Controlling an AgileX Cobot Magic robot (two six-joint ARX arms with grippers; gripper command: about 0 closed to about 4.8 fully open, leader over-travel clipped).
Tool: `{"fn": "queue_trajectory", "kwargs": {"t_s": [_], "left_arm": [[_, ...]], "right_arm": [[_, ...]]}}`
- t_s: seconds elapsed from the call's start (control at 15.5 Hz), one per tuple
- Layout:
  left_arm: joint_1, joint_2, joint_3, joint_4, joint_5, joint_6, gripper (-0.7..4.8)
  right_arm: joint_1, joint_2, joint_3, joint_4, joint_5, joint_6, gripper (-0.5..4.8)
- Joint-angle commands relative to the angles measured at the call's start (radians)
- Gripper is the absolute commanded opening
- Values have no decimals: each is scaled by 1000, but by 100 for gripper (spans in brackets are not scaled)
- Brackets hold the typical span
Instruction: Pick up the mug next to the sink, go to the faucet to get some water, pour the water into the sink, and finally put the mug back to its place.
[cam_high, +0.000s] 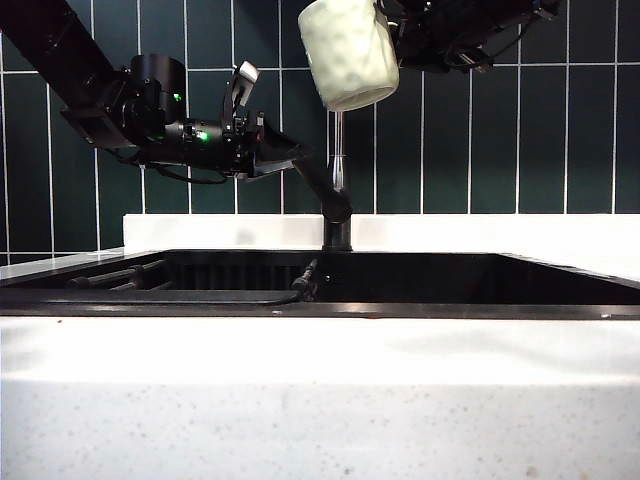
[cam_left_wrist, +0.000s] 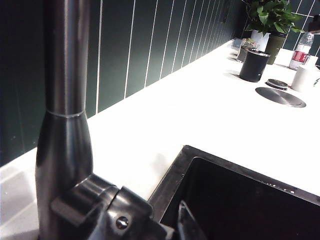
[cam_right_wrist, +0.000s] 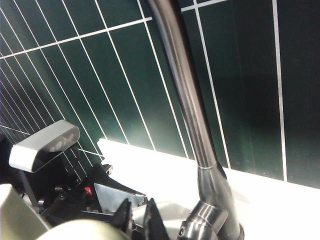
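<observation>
My right gripper (cam_high: 396, 38) holds the pale dimpled mug (cam_high: 348, 52) high above the black sink (cam_high: 480, 278), slightly tilted, in front of the faucet (cam_high: 338, 160) pipe. In the right wrist view its fingers (cam_right_wrist: 137, 207) stand close together, pinched on the mug (cam_right_wrist: 75, 231) at the frame's edge, beside the faucet (cam_right_wrist: 186, 95). My left gripper (cam_high: 268, 125) reaches in from the left, jaws partly open, at the end of the faucet's grey lever (cam_high: 318, 185). The left wrist view shows the faucet (cam_left_wrist: 65, 100), the lever's base (cam_left_wrist: 102, 200), one dark fingertip (cam_left_wrist: 187, 226) and the sink (cam_left_wrist: 240, 200).
A dark green tiled wall (cam_high: 500, 130) rises behind the white counter (cam_left_wrist: 200, 115). Far along it stand a black cup (cam_left_wrist: 254, 65), a potted plant (cam_left_wrist: 270, 20), a bottle (cam_left_wrist: 302, 50), a white cup (cam_left_wrist: 306, 77) and a round metal disc (cam_left_wrist: 280, 96). A dark rack (cam_high: 150, 272) lies in the sink.
</observation>
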Motion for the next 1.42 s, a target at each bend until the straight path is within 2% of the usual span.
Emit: {"fn": "queue_trajectory", "kwargs": {"t_s": [0.06,0.45,0.52,0.71,0.84,0.97,1.1,1.16,1.23,1.29,1.42], "left_arm": [[-2,-3,6,0,-14,9,179],[-1,-3,6,-18,-29,39,179],[-1,-3,6,-31,-73,63,179],[-1,-3,6,-30,-329,115,179],[-1,-3,6,-25,-457,118,179],[-1,-11,6,-24,-426,87,179],[-1,-49,7,-26,-395,34,178],[0,-93,7,-34,-397,1,126],[3,-124,7,-55,-397,2,75],[9,-178,7,-112,-397,2,50],[22,-260,7,-244,-397,2,37]], "right_arm": [[2,-8,10,69,-5,16,-1],[2,-8,10,70,-5,15,-1],[2,-8,10,70,-5,14,-1],[2,-8,10,70,-5,-6,-1],[2,-8,10,70,-5,-6,-1],[-1,-8,10,70,-4,-33,-1],[-11,-13,10,66,0,-138,-1],[-29,-22,10,42,5,-200,-1],[-42,-27,10,21,12,-241,-1],[-65,-38,10,-25,29,-327,-1],[-93,-47,10,-85,29,-442,-1]]}}
